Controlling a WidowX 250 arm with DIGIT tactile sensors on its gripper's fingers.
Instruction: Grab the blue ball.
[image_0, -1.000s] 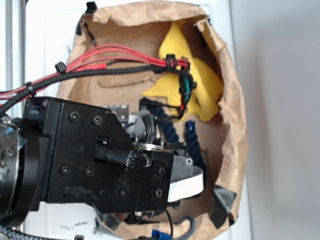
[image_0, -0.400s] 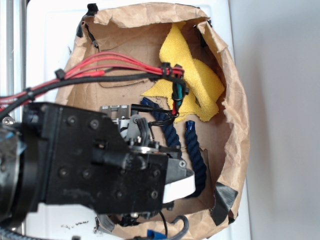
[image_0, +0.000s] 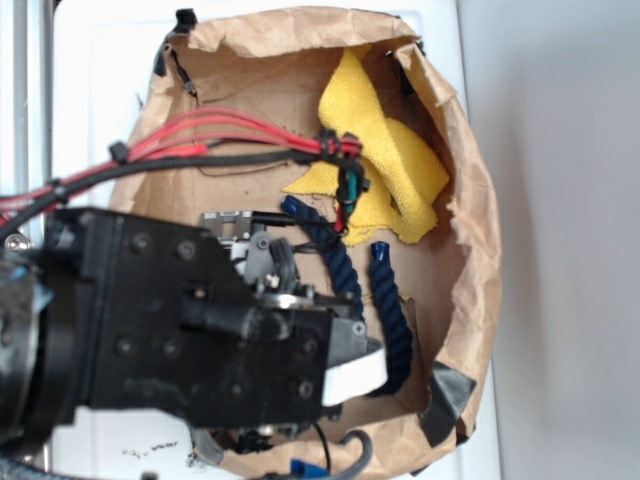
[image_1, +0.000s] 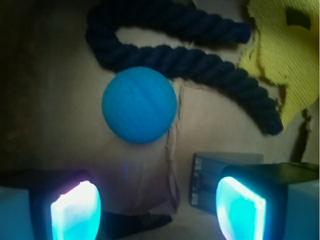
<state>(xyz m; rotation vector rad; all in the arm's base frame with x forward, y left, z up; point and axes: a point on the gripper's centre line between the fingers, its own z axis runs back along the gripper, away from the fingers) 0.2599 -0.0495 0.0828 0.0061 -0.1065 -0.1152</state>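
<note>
One blue ball (image_1: 139, 105) lies on the floor of the brown paper bag (image_0: 470, 250), just under one dark rope (image_1: 200, 65). The two glowing fingers (image_1: 76, 211) are spread wide apart and hold nothing, with the ball above the space between them. One grey metal plate (image_1: 210, 177) sits by the right finger. One yellow cloth (image_1: 287, 55) lies at the far right.

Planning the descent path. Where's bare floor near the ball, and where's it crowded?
Wrist view: bare cardboard lies between the blue ball and the open tool, and left of the ball. It is crowded above and right: the navy rope touches the ball's top, the yellow cloth fills the corner, and a grey metal piece sits by the right finger.
</note>
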